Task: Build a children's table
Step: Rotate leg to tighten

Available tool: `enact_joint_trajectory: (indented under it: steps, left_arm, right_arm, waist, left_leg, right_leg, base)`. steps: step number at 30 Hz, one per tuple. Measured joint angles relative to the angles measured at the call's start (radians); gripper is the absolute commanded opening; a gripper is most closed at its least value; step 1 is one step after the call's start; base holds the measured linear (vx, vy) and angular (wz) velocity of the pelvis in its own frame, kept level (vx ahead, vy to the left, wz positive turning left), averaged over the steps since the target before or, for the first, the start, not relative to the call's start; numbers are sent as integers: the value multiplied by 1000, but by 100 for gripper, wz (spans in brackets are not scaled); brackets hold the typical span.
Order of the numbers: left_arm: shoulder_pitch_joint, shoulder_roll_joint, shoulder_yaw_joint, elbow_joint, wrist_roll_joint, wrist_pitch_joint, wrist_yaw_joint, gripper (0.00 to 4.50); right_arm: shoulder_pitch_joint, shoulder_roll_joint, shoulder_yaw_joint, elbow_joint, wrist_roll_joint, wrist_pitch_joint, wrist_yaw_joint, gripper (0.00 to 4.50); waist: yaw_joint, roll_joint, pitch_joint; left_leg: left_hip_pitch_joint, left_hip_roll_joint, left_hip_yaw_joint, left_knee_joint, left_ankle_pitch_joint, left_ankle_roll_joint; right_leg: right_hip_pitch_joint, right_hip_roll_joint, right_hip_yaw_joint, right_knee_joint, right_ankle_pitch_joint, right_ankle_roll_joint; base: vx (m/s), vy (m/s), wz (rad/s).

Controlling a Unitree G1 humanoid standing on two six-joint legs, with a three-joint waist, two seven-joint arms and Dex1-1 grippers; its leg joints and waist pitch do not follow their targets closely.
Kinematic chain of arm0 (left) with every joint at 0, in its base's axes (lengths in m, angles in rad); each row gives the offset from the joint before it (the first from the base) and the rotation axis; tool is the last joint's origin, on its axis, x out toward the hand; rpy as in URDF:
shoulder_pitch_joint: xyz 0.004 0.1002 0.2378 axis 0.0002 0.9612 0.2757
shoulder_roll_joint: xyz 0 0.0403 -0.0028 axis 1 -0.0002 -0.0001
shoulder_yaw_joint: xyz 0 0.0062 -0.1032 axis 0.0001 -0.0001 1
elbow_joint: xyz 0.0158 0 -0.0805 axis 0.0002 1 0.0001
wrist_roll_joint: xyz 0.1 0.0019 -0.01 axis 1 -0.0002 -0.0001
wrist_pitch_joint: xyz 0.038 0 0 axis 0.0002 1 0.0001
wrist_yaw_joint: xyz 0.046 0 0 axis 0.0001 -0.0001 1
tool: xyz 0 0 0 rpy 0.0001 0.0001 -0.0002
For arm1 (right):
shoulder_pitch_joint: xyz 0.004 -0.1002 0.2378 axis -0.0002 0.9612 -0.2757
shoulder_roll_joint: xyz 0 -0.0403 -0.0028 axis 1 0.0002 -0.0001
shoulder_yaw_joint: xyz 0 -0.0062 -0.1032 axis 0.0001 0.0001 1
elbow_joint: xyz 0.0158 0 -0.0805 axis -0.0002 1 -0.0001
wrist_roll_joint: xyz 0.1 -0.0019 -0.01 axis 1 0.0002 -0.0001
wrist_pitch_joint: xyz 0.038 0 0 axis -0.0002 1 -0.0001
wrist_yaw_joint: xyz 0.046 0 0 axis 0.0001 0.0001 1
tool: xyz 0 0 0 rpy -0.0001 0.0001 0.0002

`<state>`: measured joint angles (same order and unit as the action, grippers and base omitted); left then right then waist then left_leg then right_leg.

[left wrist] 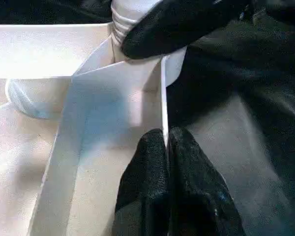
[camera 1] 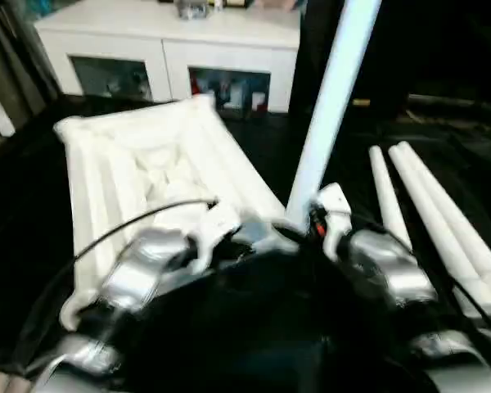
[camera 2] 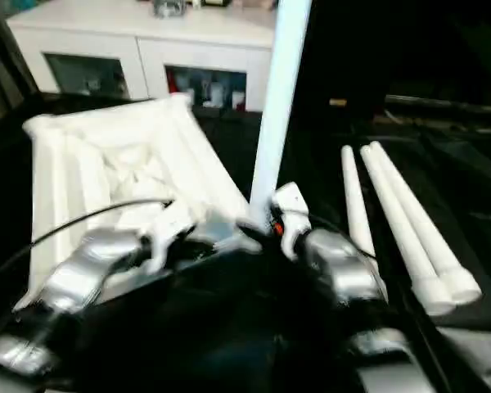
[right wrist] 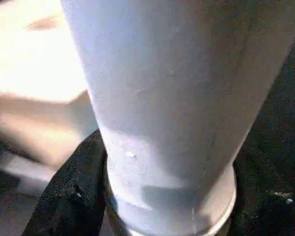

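The white tabletop (camera 1: 147, 164) lies upside down on a black surface, ribbed underside up. One white leg (camera 1: 331, 106) stands upright at its near right corner, its threaded end (left wrist: 120, 17) at the round corner socket (left wrist: 34, 96). My right gripper (right wrist: 167, 196) is shut on the lower end of this leg, with one black finger (right wrist: 73, 196) pressed against its side. My left gripper (left wrist: 166, 142) is shut on the thin side wall of the tabletop, close to that corner. Both silver forearms cross the foreground of the eye views.
Three more white legs (camera 1: 434, 221) lie side by side on the black surface (camera 1: 262, 139) to the right of the tabletop. A white cabinet with glass doors (camera 1: 172, 41) stands behind it. A black cable (camera 1: 123, 225) arcs over the left forearm.
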<state>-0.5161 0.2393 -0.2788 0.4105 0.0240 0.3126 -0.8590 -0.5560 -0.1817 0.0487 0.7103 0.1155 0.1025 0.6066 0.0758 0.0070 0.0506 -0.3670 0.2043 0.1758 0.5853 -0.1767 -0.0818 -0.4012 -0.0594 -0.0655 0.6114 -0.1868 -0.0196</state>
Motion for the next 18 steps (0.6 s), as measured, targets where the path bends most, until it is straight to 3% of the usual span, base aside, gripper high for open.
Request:
enact_joint_trajectory:
  steps: [6,8,11,18]
  left_arm:
    - [-104,-142,7,138,20,70,198,0]
    - [-115,-152,7,152,24,73,213,0]
    - [-117,-160,6,154,38,66,216,0]
    - [-115,-162,-6,166,51,13,221,0]
  right_arm:
    - [-83,89,-73,100,-20,23,-373,272]
    - [-89,113,-82,109,-26,14,-406,272]
    - [-94,119,-91,119,-26,5,-405,342]
    - [-88,111,-81,122,-35,-23,-389,384]
  waist:
    - [9,0,0]
    - [12,0,0]
    - [12,0,0]
    - [11,-1,0]
  left_leg:
    - [1,-1,0,0,0,0]
    - [1,-1,-1,0,0,0]
    - [0,-1,-1,0,0,0]
    - [-1,-1,-1,0,0,0]
  right_leg:
    - [2,0,1,0,-1,3]
    - [2,0,0,0,-1,3]
    - [2,0,0,0,1,0]
    - [1,0,0,-1,-1,4]
  base:
    - [0,0,0]
    - [0,0,0]
    - [0,0,0]
    - [0,0,0]
